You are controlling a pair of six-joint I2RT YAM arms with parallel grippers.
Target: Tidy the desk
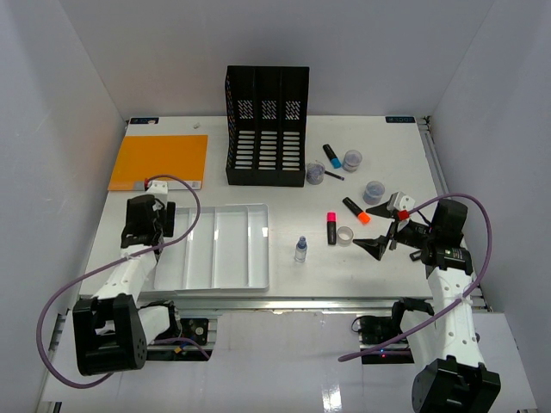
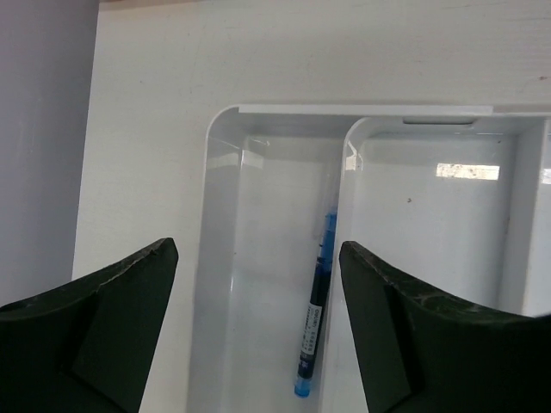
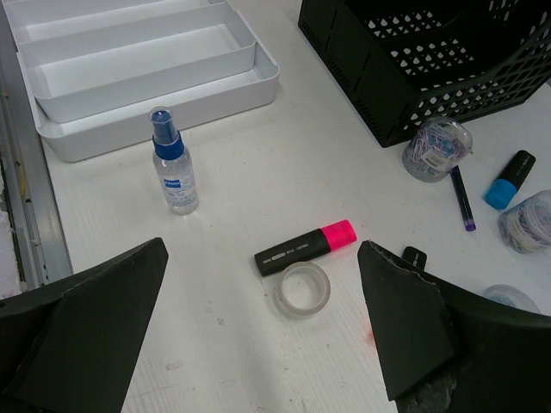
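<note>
The desk (image 1: 284, 275) is a large white tabletop. My left gripper (image 2: 256, 284) hovers open over the white compartmented tray (image 1: 215, 247). A blue pen (image 2: 314, 314) lies loose in the tray's leftmost compartment, between the jaws but untouched. My right gripper (image 3: 261, 284) hangs open above a pink highlighter (image 3: 306, 248) and a clear tape ring (image 3: 302, 289), with nothing held. In the top view the left gripper (image 1: 145, 231) is at the tray's left side and the right gripper (image 1: 387, 225) is right of the tape ring (image 1: 345, 235).
A small spray bottle (image 1: 300, 249) stands right of the tray. A black file organizer (image 1: 267, 125) stands at the back, an orange notebook (image 1: 157, 161) at back left. Orange (image 1: 356, 210) and blue (image 1: 331, 156) highlighters, a pen (image 1: 334, 175) and clip jars (image 1: 374, 191) lie at back right.
</note>
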